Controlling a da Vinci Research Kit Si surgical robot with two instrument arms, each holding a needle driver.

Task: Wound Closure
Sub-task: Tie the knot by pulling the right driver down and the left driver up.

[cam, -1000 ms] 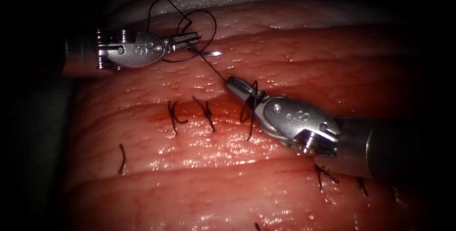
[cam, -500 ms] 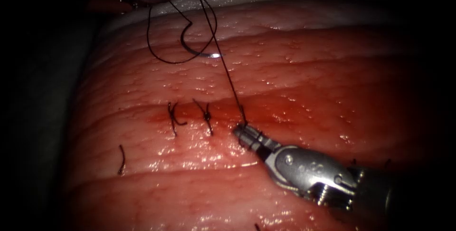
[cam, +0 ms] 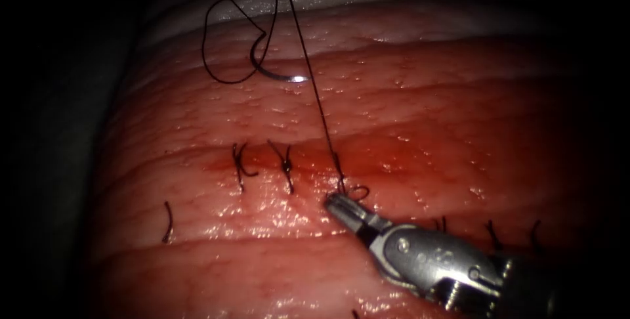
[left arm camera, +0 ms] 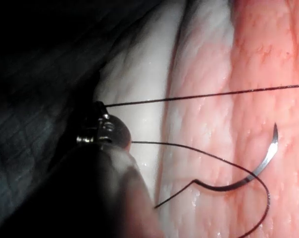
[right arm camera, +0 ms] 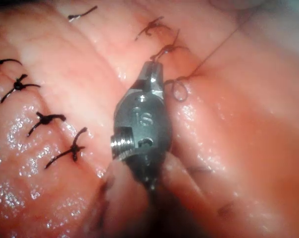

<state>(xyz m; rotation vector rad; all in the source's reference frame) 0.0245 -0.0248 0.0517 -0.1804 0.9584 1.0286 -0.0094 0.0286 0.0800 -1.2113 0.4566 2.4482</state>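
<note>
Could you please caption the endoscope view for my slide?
Right tool grips taut dark thread at the cut; curved steel needle lies free on tissue.

The right tool (cam: 342,206): polished silver steel, slim ribbed jaws on a rounded clevis stamped with small characters, a threaded screw at its base, dark shaft behind. The left tool (left arm camera: 101,130): silvery, riveted, on a dark shaft.

Dim endoscope view, dark toward every edge; wet glare glints on the tissue (cam: 275,194). In the left wrist view the near tool (left arm camera: 102,130) blurs.
</note>
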